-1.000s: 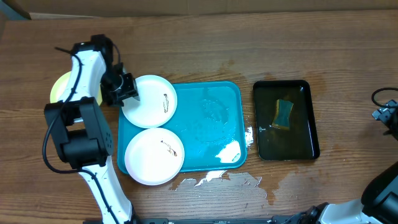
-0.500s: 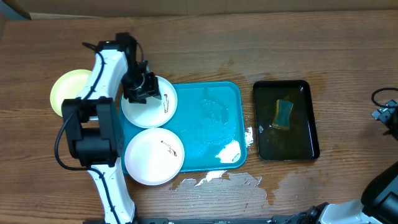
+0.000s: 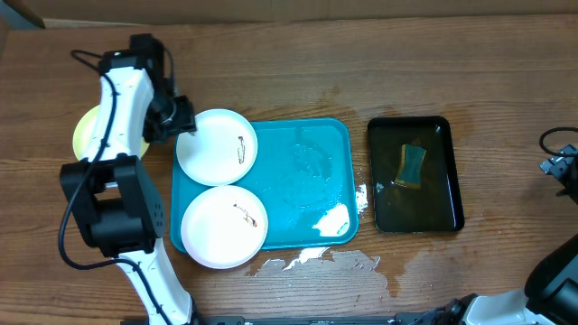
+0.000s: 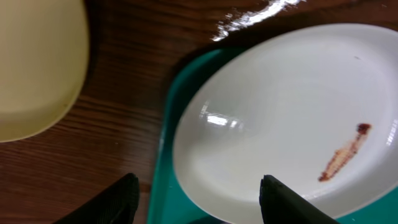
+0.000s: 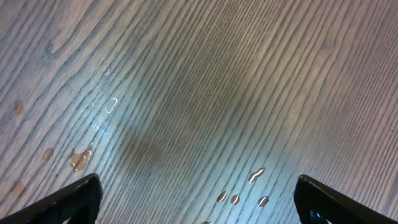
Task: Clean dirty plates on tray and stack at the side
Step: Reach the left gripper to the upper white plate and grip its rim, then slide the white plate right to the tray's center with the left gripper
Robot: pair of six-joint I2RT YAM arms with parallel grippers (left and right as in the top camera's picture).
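A wooden table (image 3: 388, 72) bears a black tray (image 3: 438, 203) on its right half, filled with murky liquid in which a yellow-green sponge (image 3: 412, 165) lies. Spilled water (image 3: 316, 262) glistens toward the near edge, left of the black tray; cardboard (image 3: 316, 9) lines the far side

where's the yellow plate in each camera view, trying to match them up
Overhead: the yellow plate lies at far left, off the teal tray, partly hidden by the left arm.
Left wrist: it fills the upper left corner.
Right wrist: not in it, only the wet table.
Shared landmark: the smeared white plate next to it, on the tray's corner.
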